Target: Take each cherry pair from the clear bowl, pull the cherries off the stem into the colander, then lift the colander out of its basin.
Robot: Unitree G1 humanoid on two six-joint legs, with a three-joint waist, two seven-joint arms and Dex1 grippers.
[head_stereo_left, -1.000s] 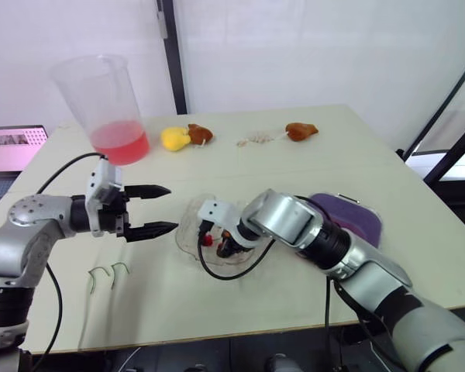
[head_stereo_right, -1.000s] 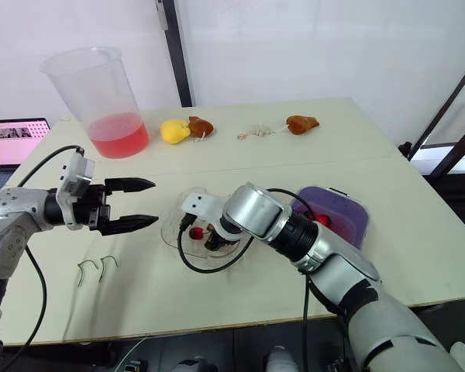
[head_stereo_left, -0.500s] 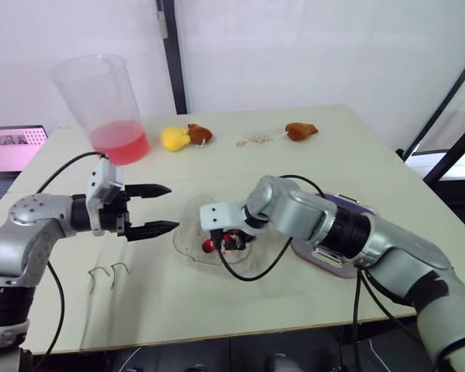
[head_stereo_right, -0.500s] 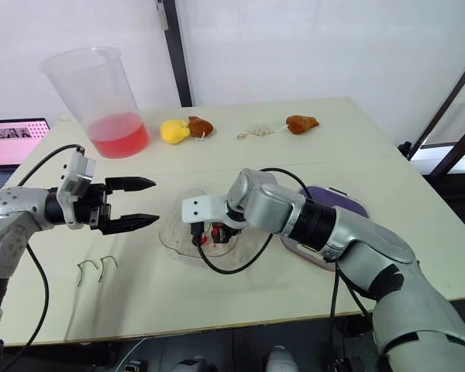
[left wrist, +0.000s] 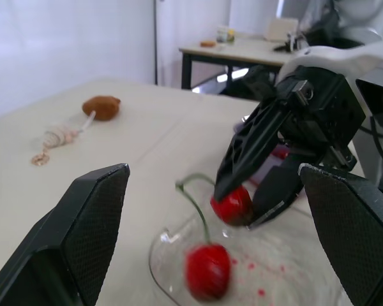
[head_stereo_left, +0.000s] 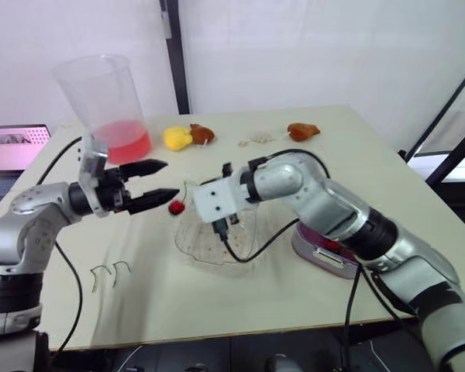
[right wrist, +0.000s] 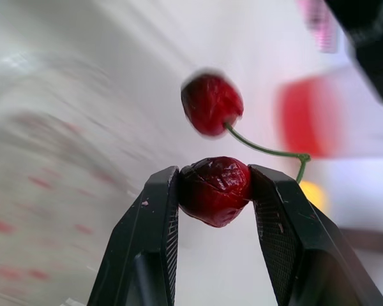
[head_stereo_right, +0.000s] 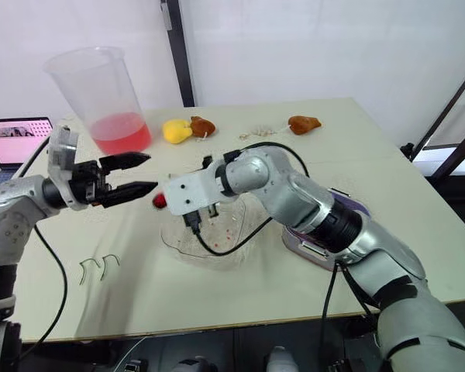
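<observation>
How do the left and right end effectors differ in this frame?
The left end effector is open and empty; the right end effector is shut on one cherry of a pair, the second cherry dangling by the stem. The left one hovers beside the clear bowl, the right one above it. Both are raised off the table and point toward each other.

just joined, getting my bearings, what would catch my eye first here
The right gripper is shut on one cherry of a cherry pair above the clear bowl, the other dangling by the stem. The open left gripper points at it; a beaker of pink liquid stands far left.
</observation>
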